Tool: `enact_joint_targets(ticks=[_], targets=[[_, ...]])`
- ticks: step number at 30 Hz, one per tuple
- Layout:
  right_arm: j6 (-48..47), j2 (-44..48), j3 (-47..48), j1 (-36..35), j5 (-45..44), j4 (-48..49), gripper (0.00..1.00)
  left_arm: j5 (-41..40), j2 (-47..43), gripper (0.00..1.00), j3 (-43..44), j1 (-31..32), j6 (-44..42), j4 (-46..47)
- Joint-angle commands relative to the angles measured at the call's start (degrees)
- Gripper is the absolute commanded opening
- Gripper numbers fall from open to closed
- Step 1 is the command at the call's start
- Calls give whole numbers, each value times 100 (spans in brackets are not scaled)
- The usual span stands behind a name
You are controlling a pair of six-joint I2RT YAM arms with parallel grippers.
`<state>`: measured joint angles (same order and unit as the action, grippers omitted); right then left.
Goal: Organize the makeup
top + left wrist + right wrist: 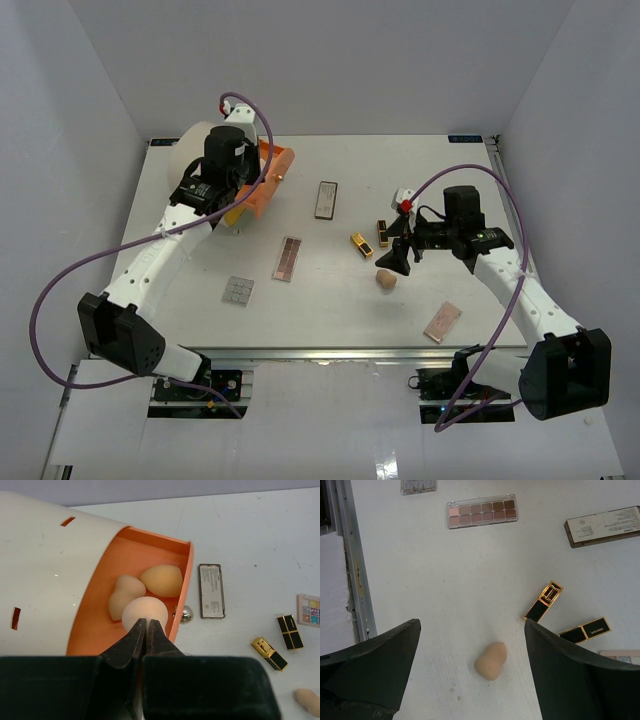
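Observation:
A cream cylinder (pixel 45 565) lies at the back left with its orange drawer (pixel 95 625) pulled out. Two tan sponges (pixel 161 580) rest in the drawer. My left gripper (pixel 146 621) hangs over it, jaws almost together, just at the near edge of a third, paler sponge (pixel 145 611). Another sponge (pixel 491 660) lies on the table, with my right gripper (pixel 471 630) open directly above it and a finger on either side. Two gold-and-black lipsticks (pixel 543 601) (pixel 584 630) lie just beyond it. Flat palettes are spread around: grey (pixel 326 199), pinkish (pixel 288 258), small grey (pixel 238 290).
Another pinkish palette (pixel 442 321) lies near the front edge, right of centre. A small multicolour palette (pixel 310 610) sits by the lipsticks. The drawer's silver knob (pixel 185 614) faces the table's middle. A metal rail (pixel 350 570) marks the near table edge.

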<state>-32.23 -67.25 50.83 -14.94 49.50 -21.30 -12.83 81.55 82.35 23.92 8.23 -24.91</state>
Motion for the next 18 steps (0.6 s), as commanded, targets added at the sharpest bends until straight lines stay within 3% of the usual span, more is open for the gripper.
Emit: enact_joint_targets(ticks=[1,3,10,18], targets=[[-90,-69,24,43,131,-32,91,-131,-95,14,88,-178,-164,-49],[-82,-93,32,43,155,-48,91,-58,-71,19,64,-258,-172,-49],[-119,-210,76,44,166,-147,91,212,-123,53,10,-300,-120,-76],[-249,-469,201,32,-138,-492,91,482,-532,65,-55,-301,-5,-173]])
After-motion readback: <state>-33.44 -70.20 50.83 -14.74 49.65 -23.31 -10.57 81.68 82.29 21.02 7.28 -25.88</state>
